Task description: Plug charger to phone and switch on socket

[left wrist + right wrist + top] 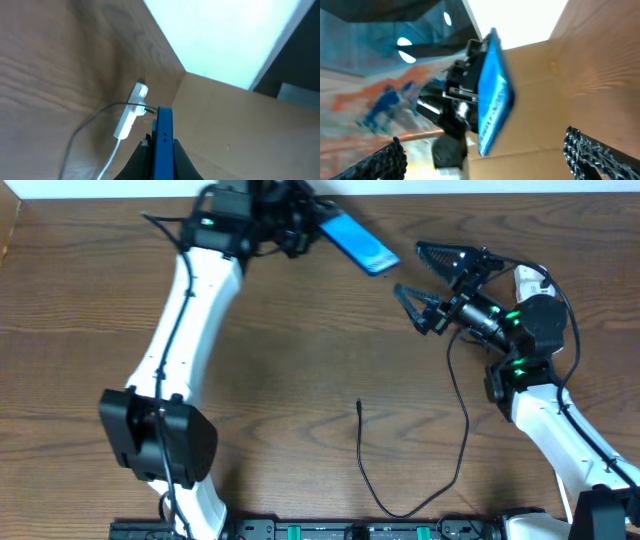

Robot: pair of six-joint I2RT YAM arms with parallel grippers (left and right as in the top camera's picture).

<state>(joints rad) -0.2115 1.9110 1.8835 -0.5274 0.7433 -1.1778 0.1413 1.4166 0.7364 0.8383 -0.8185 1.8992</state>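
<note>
Left jaws clamp tilted phone (358,242) above desk (300,360).
Right jaws wide, empty, just beside phone; charger (362,450) lies on desk.

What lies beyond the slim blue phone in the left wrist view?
A narrow white power strip with a thin black cable lies on the wooden table; the cable's end is plugged in at the strip.

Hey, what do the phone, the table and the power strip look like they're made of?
The phone: probably a glass front, judging by the smooth, lit blue face; its blue edge could be plastic or metal, unclear.
The table: wood or wood-look laminate, matte brown with visible grain lines.
The power strip: most likely plastic, going by its plain white, smooth moulded body.
</note>
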